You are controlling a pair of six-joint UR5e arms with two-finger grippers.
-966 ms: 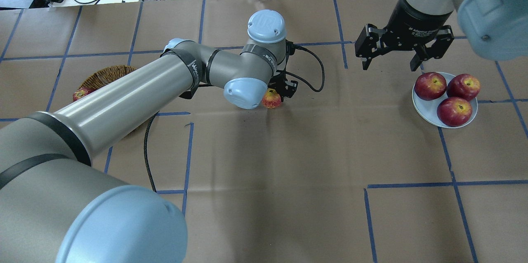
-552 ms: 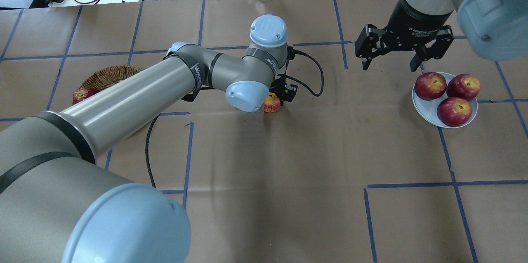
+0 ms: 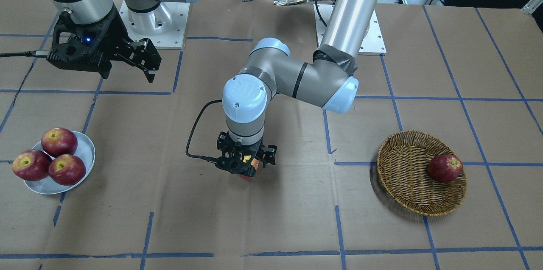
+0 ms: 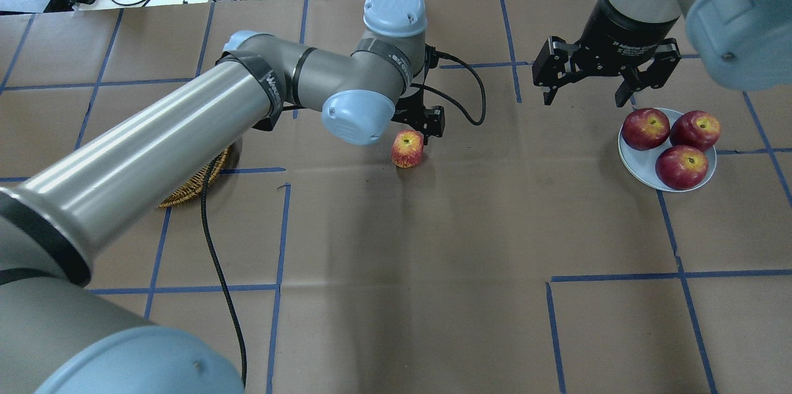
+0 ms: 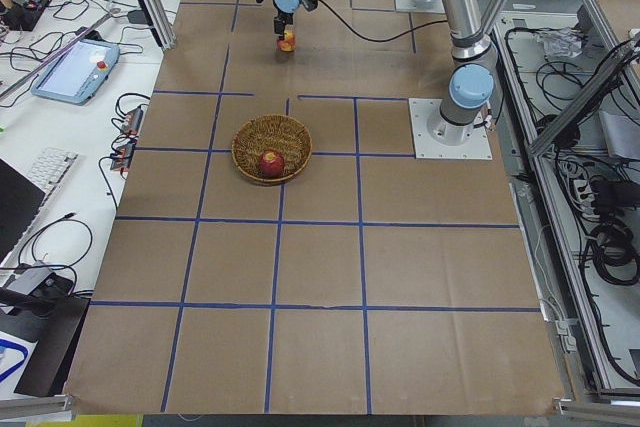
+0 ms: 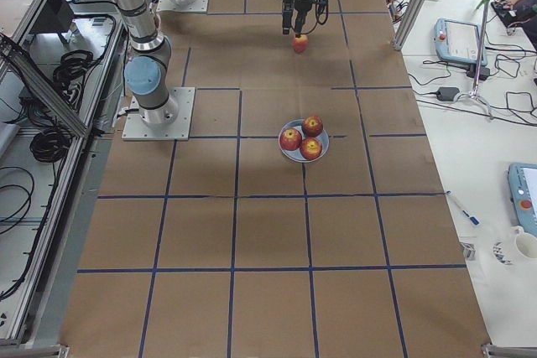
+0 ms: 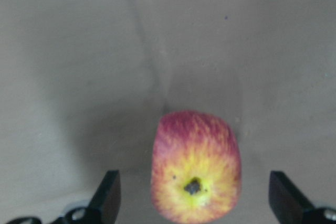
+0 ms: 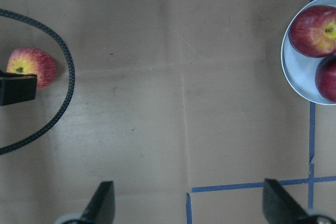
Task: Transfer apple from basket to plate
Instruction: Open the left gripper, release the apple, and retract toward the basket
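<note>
Apple (image 4: 408,148) stands on bench (image 4: 433,258) midway, left fingers (image 7: 107,195) apart, clear of it; seemingly staged for spread right fingers (image 8: 102,203).

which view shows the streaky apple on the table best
The left wrist view: the apple is large, yellow stem dip and streaks clear. Overhead shows it whole but small; the right wrist view catches it at the edge; in the front-facing view the left gripper hides most of it; side views show a speck.
</note>
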